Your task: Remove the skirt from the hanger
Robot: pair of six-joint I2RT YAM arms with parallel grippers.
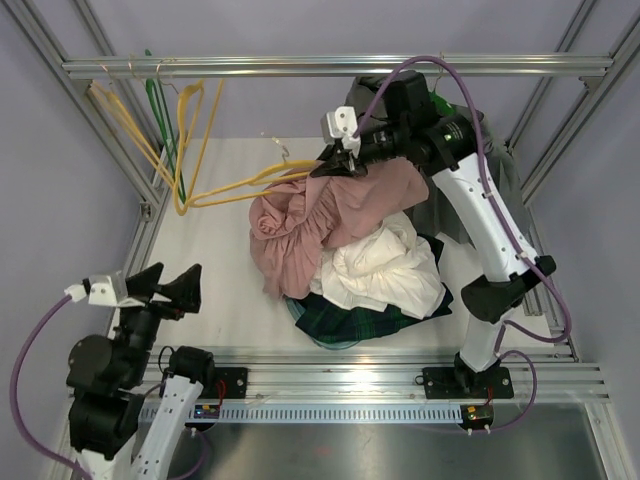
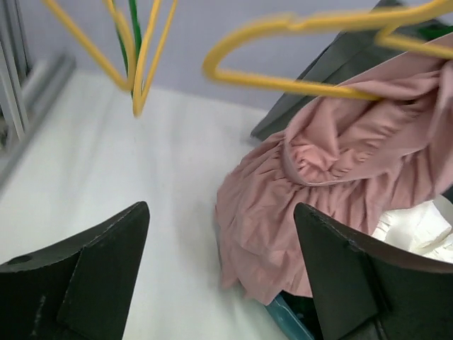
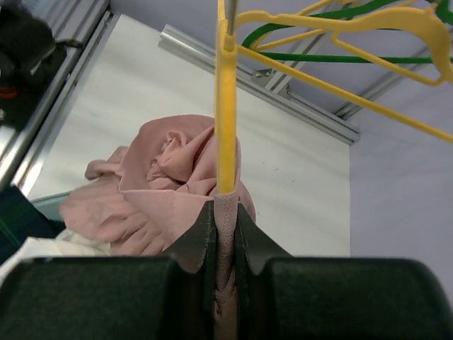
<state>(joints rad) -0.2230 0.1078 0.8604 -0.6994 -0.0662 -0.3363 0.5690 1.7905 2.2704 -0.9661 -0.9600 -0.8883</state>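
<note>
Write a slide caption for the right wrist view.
Right gripper clamped on a fold of the pink skirt where the yellow hanger meets it, white table beyond.

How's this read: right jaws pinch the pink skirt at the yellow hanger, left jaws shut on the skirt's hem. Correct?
Not the left. The left gripper holds nothing: its jaws stand open, apart from the pink skirt, as the left wrist view shows. The right gripper does pinch the skirt at the yellow hanger.
</note>
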